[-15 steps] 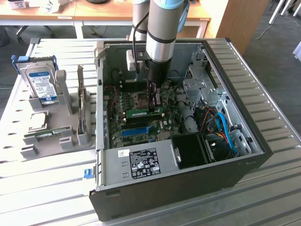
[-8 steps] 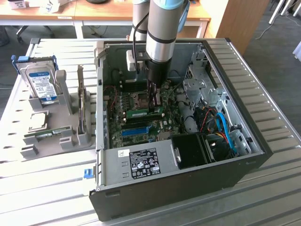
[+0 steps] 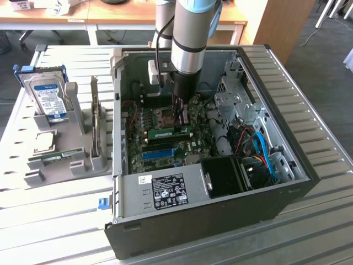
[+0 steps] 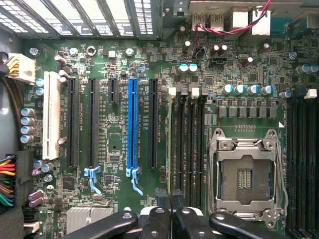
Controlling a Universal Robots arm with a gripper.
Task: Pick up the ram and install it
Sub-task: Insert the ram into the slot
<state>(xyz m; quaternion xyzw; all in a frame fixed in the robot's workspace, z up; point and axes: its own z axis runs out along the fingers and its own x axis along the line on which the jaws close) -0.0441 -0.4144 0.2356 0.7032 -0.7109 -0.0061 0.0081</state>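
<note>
The ram [image 3: 169, 133], a thin green stick, stands on edge in a memory slot on the motherboard inside the open computer case [image 3: 138, 193]. In the wrist view I see the ram [image 4: 169, 142] edge-on as a thin pale-green line in the slot beside the empty processor socket [image 4: 246, 174]. My gripper [image 3: 181, 122] reaches straight down into the case over the stick's end towards the exterior view's right. Its black fingers [image 4: 160, 204] are shut, pressed together directly above that end of the stick. Whether the tips touch the stick is hidden.
Empty black memory slots [image 4: 192, 144] lie next to the ram, with a blue expansion slot [image 4: 132, 124] further off. Outside the case, a grey holder [image 3: 77, 160] carries a blue-labelled hard drive [image 3: 48, 99], a square silver processor [image 3: 44, 141] and a small green board [image 3: 52, 158]. Cables [image 3: 259, 146] and a drive cage crowd the case's right side.
</note>
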